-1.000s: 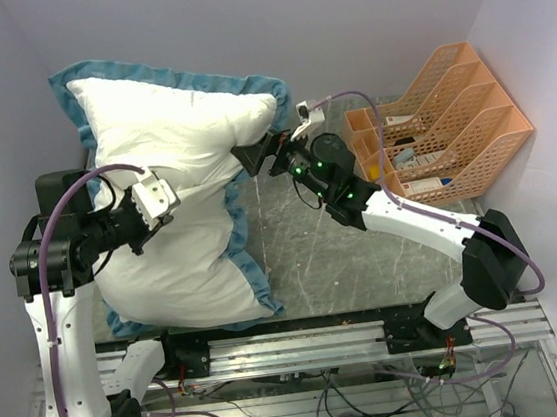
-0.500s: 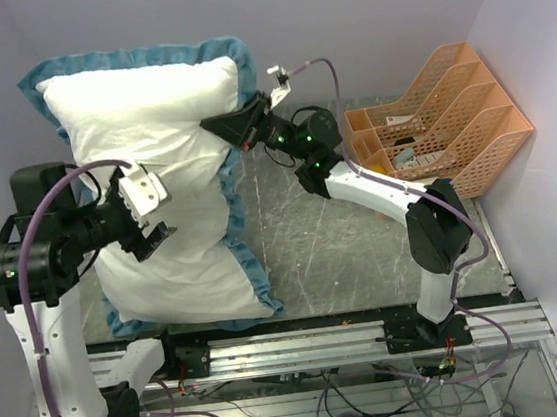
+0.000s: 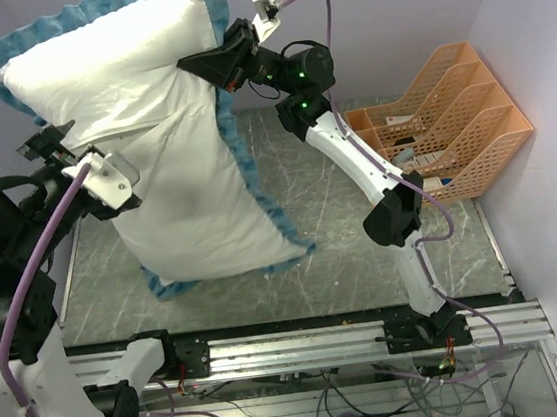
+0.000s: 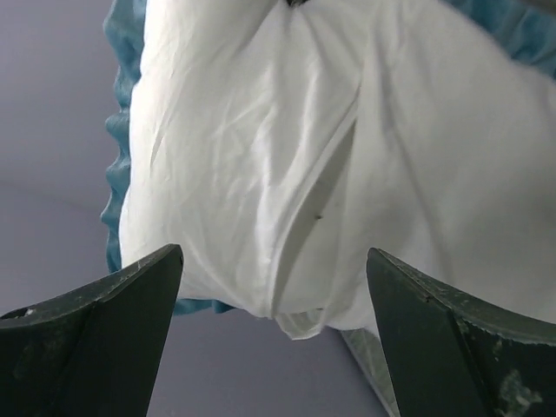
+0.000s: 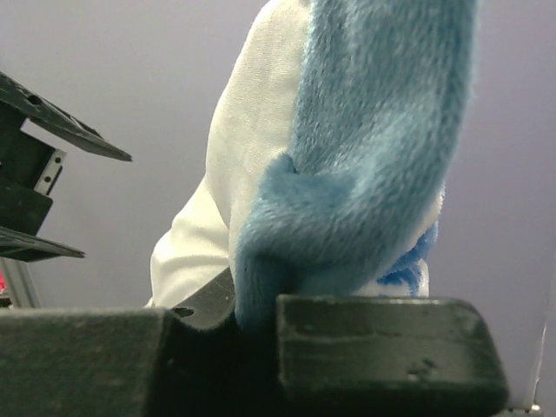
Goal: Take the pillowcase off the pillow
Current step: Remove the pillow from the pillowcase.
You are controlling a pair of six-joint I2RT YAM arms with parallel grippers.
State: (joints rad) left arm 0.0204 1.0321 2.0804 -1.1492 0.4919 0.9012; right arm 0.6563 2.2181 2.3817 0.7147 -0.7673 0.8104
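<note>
The pillowcase (image 3: 194,213) shows its white side and teal ruffled edge (image 3: 258,176). It hangs tilted above the table, stuffed full and plump. I cannot tell the pillow apart from the white cover round it. My right gripper (image 3: 194,65) is raised high at the back and is shut on the teal ruffle (image 5: 365,165), with its jaws (image 5: 261,313) pinching the fuzzy edge. My left gripper (image 3: 50,142) stands open at the bundle's left side, apart from it. Between its fingers (image 4: 274,252) I see a fold in the white cloth (image 4: 295,217), which they do not touch.
An orange file rack (image 3: 449,119) holding small items stands at the right edge of the marbled table (image 3: 363,239). Purple walls close in at the back and both sides. A metal rail (image 3: 304,341) runs along the near edge.
My right gripper closed on the ruffled edge and lifted the bundle up and back. My left gripper let go of the middle, opened, and drew away to the left.
</note>
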